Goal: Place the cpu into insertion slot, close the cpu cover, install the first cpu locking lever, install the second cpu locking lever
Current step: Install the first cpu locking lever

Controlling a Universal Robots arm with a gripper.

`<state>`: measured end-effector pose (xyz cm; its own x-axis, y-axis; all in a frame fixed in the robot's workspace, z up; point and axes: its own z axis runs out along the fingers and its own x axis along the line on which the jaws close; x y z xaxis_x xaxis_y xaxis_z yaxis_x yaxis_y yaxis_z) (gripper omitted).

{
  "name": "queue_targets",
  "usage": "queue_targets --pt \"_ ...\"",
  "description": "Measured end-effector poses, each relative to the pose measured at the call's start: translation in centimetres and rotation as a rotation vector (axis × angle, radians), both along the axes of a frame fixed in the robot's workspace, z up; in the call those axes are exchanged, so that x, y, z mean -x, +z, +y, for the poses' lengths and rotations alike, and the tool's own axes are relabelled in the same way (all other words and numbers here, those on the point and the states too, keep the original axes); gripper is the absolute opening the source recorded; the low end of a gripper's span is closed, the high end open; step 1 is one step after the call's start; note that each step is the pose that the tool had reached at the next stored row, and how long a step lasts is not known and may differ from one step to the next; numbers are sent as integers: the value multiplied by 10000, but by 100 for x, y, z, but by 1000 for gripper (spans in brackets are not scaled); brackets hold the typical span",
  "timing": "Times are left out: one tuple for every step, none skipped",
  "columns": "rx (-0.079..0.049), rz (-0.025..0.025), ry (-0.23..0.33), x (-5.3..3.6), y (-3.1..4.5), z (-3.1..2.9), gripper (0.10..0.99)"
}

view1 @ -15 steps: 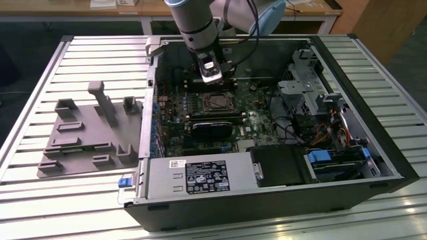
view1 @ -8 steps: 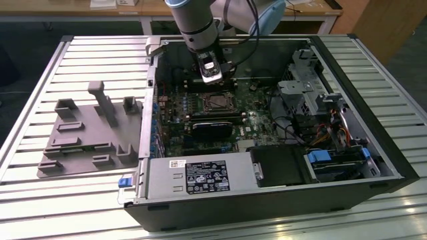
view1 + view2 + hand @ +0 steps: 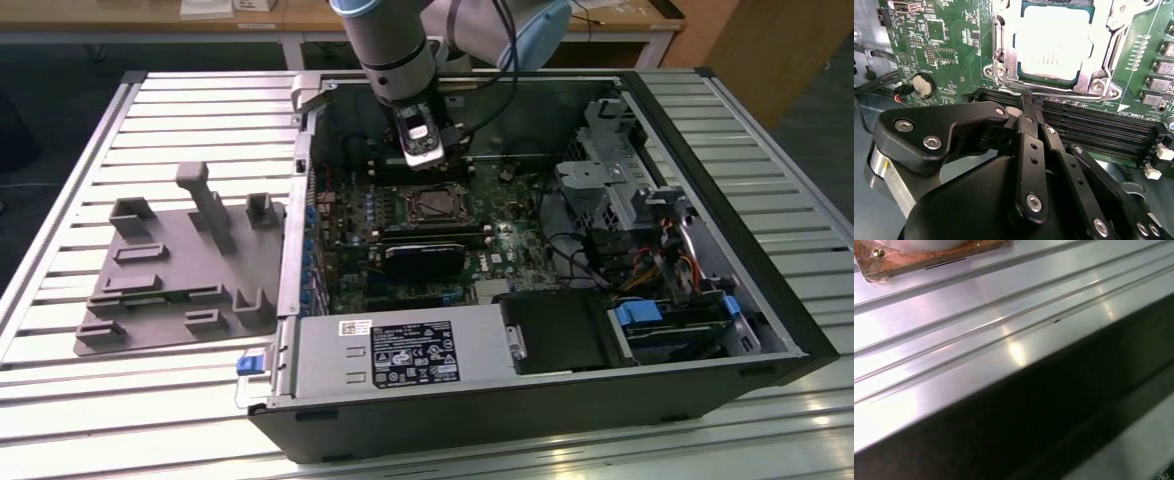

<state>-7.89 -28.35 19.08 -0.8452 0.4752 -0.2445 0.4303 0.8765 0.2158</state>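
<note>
The cpu (image 3: 1054, 45) lies silver top up in the insertion slot (image 3: 434, 205) on the green board inside the open computer case. The cpu cover (image 3: 1004, 57) lies flat around it, its window framing the chip. A thin metal lever (image 3: 995, 35) runs along one side of the cover. My gripper (image 3: 1029, 99) hovers over the black memory slots (image 3: 1099, 130) just beside the socket, its black fingers (image 3: 1026, 145) pressed together with nothing between them. In the exterior view the gripper (image 3: 422, 155) hangs just behind the socket.
A black card (image 3: 427, 258) stands in front of the socket. Drive cages and cables (image 3: 641, 220) fill the case on the exterior view's right, and the power supply (image 3: 400, 355) sits at the front. A grey parts fixture (image 3: 174, 270) rests on the slatted metal table (image 3: 979, 315).
</note>
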Motion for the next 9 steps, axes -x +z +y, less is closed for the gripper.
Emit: queue_targets --pt "1 0 -3 0 -2 0 102" --pt "2 1 -7 0 -3 0 102" --pt "1 1 -11 0 -4 0 102" --pt "1 0 -15 0 -6 0 102" --pt "1 0 -19 -2 -8 0 102" --pt "2 0 -22 -5 -9 0 102" --pt "1 0 -26 -8 -10 0 102" --pt "-1 -2 -30 -11 -11 0 102" --pt "-1 -1 -32 -12 -11 0 102"
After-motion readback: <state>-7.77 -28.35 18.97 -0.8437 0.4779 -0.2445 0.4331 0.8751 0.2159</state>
